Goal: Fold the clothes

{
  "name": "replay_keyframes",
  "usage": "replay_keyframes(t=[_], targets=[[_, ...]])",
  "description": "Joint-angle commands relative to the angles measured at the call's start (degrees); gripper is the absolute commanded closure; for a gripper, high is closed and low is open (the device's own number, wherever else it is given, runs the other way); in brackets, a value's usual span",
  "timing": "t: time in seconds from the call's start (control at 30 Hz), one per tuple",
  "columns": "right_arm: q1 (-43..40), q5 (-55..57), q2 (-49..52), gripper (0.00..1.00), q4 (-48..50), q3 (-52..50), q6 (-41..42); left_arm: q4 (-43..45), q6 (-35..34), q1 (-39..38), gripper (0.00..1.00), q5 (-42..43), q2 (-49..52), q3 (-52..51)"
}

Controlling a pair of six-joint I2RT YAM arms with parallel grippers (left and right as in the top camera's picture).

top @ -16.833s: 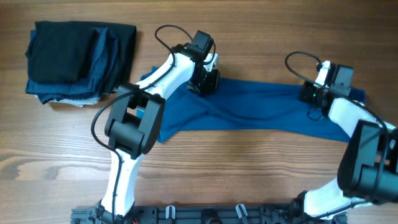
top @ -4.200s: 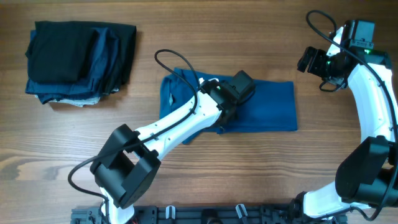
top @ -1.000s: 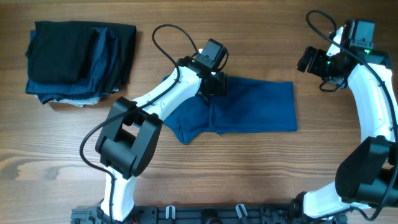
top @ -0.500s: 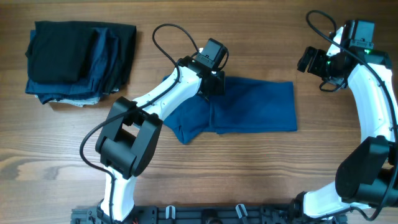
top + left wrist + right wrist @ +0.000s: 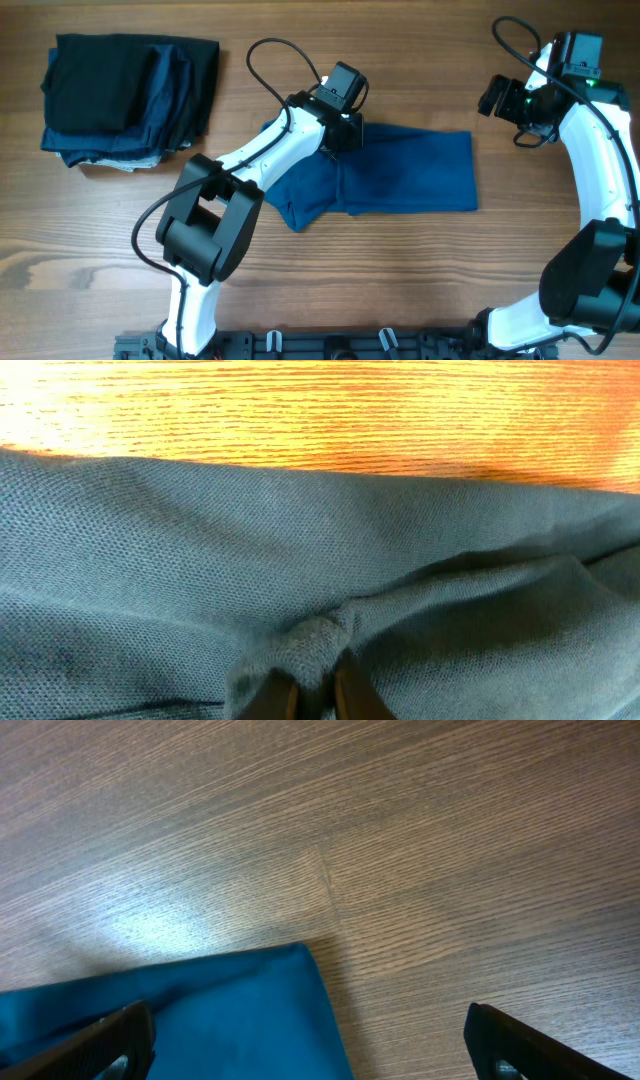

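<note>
The clothes, a blue shirt point(image 5: 405, 170), lie folded into a long strip mid-table, with a loose flap point(image 5: 300, 200) hanging toward the front left. My left gripper point(image 5: 340, 135) sits near the middle of the strip's length, shut on a pinched ridge of the blue fabric point(image 5: 315, 645), its fingertips point(image 5: 350, 695) close on either side. My right gripper point(image 5: 500, 98) hovers off the shirt's far right corner, open and empty, fingers point(image 5: 120, 1040) spread wide. That corner of the shirt point(image 5: 250, 1010) shows below it in the right wrist view.
A stack of black and dark navy folded garments point(image 5: 125, 95) rests at the far left of the wooden table point(image 5: 400, 280). The left arm's cable point(image 5: 270, 60) loops above the shirt's left end.
The left gripper has closed on a pinch of the shirt's fabric near its middle. The right gripper has opened and risen off the shirt, which now reaches less far to the right.
</note>
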Motion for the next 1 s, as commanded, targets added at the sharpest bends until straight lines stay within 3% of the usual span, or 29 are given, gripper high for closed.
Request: replay_keyframes(t=[0.0,0.6,0.63,0.7,0.73,0.8,0.97], targets=[[0.0,1.0,0.5,0.00,0.3,0.3,-0.1,0.3,0.1,0.0,0.95,0.1,-1.4,0.1],[0.0,1.0,0.5,0.00,0.3,0.3,-0.1,1.7,0.1,0.1,0.92,-7.0,-3.7,-0.2],[0.0,1.0,0.5,0.00,0.3,0.3,-0.1,1.7,0.1,0.1,0.89,-7.0,-3.3,-0.2],[0.0,1.0,0.5,0.00,0.3,0.3,-0.1,1.9,0.0,0.1,0.72,-7.0,-2.8,-0.2],[0.0,1.0,0.5,0.00,0.3,0.3,-0.1,1.9,0.0,0.1,0.58,-7.0,-2.3,-0.2],[0.0,1.0,0.5,0.00,0.3,0.3,-0.1,1.6,0.1,0.1,0.43,-7.0,-1.9,-0.2],[0.0,1.0,0.5,0.00,0.3,0.3,-0.1,0.9,1.2,0.2,0.32,-7.0,-4.8,1.4]])
